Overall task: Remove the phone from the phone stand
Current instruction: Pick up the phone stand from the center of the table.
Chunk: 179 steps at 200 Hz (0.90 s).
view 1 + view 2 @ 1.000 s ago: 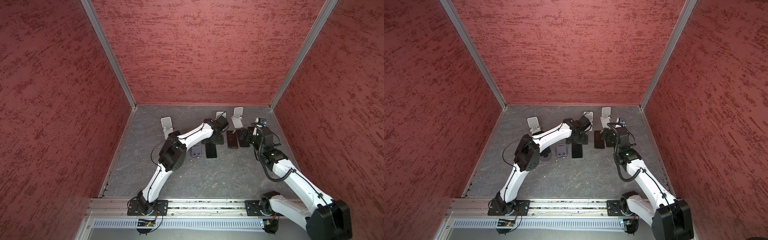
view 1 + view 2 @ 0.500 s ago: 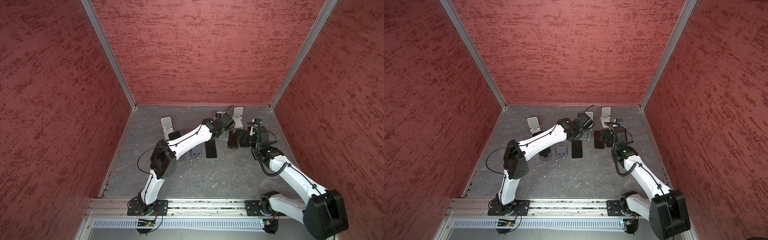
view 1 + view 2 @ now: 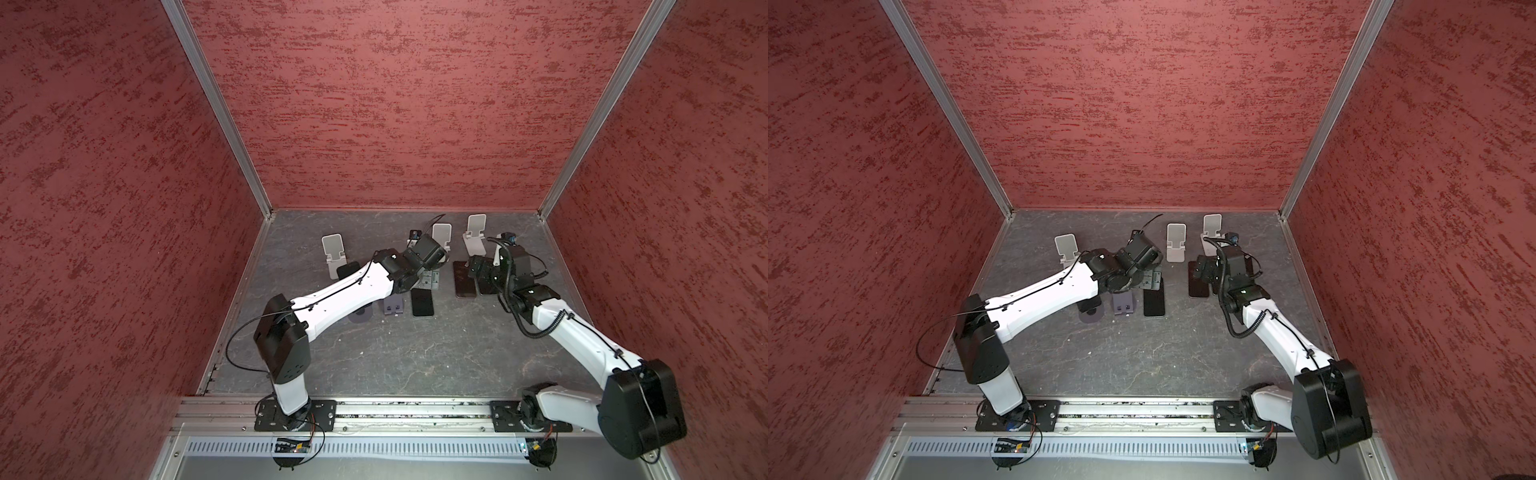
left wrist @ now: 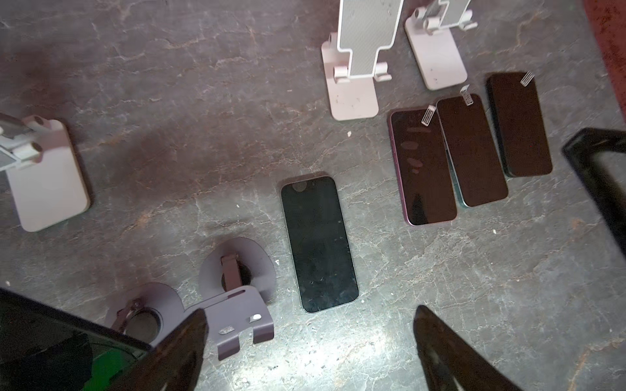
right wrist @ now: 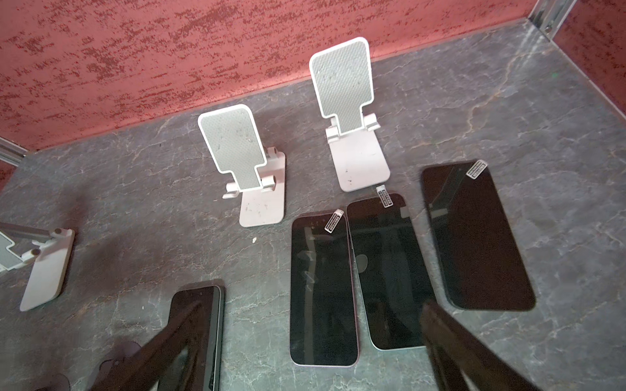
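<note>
Left gripper [image 4: 310,312] hangs over the table [image 4: 169,118] with its jaws spread wide and nothing between them. The right gripper [image 5: 311,304] is the same deal, gaping and empty. Makes sense to me, since neither has anything to hold and both just hover above the phones.

As for the phone that's meant to come off, honestly I can't pick it out. Every white cradle I can see is bare. One lone phone [image 4: 318,243] lies flat, screen up, just beside the purple stand [image 4: 237,318]. A row of three phones [image 5: 389,270] lies flat in front of the two white stands [image 5: 244,162]. My guess is that's the drop-off spot: off the cradle, down on the table right in front, side by side so nothing stacks. Still, the job doesn't look done yet.

The views differ a lot. Both top views mostly show the left arm [image 3: 345,291] and right arm [image 3: 1279,336] reaching in, and they cover most of that row. They do show the third white stand [image 3: 334,253] whole, off by itself on the left arm's side. Only the right wrist camera looks at the white rests nearly straight on. The left wrist camera shows a second purple foot [image 4: 145,311], plus a dark glossy slab [image 4: 50,348] next to it. That could be one more phone on a stand or just robot hardware, I can't tell.
</note>
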Motion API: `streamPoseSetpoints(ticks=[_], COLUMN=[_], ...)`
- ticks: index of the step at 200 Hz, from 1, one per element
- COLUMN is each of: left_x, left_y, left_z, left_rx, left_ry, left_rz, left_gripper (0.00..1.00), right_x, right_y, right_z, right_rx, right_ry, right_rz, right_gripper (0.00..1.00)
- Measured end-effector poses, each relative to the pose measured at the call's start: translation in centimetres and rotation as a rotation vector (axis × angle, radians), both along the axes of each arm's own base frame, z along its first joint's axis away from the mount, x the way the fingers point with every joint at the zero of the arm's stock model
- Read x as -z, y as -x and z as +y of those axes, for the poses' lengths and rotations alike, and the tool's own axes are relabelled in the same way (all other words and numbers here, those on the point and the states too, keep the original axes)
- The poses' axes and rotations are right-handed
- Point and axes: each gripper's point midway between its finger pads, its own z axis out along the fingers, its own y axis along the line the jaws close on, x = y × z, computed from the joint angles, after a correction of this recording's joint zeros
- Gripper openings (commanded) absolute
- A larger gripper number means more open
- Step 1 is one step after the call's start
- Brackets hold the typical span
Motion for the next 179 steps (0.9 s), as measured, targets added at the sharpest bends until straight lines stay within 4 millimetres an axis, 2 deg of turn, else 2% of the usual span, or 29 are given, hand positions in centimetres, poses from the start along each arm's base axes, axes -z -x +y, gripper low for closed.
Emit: streamPoseSetpoints(ticks=[32, 70, 128, 179], left_x=[-1.7, -2.1, -3.5, -5.5], left_y=[0.7, 1.1, 2.6, 4.0], left_z=[2.2, 4.9, 9.0, 12.2], left_rx=[-0.031, -0.084, -0.138, -0.197], left_ry=[0.031, 0.038, 0.091, 0.136], left_rz=[-0.058, -0.097, -0.176, -0.25], left_gripper=[0.96, 0.97, 1.0, 1.0], right_x=[0.5, 0.4, -0.1, 1.4], right_y=[-0.1, -0.2, -0.1, 0.4], right_z=[1.4, 4.0, 9.4, 14.3], right_rx=[-0.034, -0.094, -0.204, -0.292], right_ry=[0.005, 0.01, 0.026, 0.032], right_rz=[0.03, 0.038, 0.039, 0.081], right_gripper=[0.99, 0.99, 0.99, 0.99])
